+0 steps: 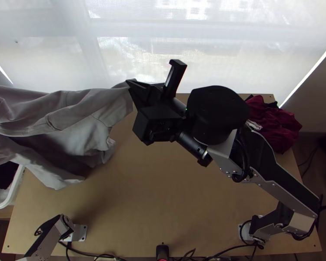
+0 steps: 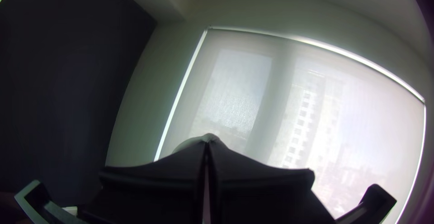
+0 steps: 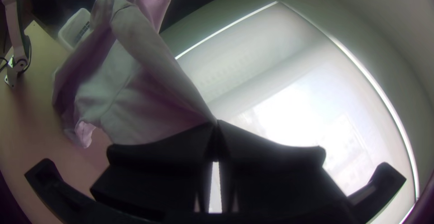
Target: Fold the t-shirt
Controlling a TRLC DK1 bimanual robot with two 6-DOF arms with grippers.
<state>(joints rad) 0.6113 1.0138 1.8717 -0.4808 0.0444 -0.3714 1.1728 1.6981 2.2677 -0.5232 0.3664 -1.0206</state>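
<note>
Table (image 1: 171, 204): below right pincer (image 1: 129, 82) | grey t-shirt (image 1: 63, 117): hanging in loose folds from right pincer's tips, toward left arm's side | maroon cloth (image 1: 274, 124): well apart from right pincer | both pincers: together, clamped on t-shirt, left pincer (image 2: 207, 143) included

The light-grey t-shirt (image 1: 76, 117) is hanging unfolded in loose, uneven folds, occupying the 10 o'clock sector of the table (image 1: 163, 200) in the top view and extending past that view's 9 o'clock edge. Its upper margin is running slack toward 2 o'clock, where a gathered portion is tapering to a raised, pinched point. The lower material is draping toward 6 o'clock, forming overlapping layers, a shadowed hollow and a loose corner.
</note>
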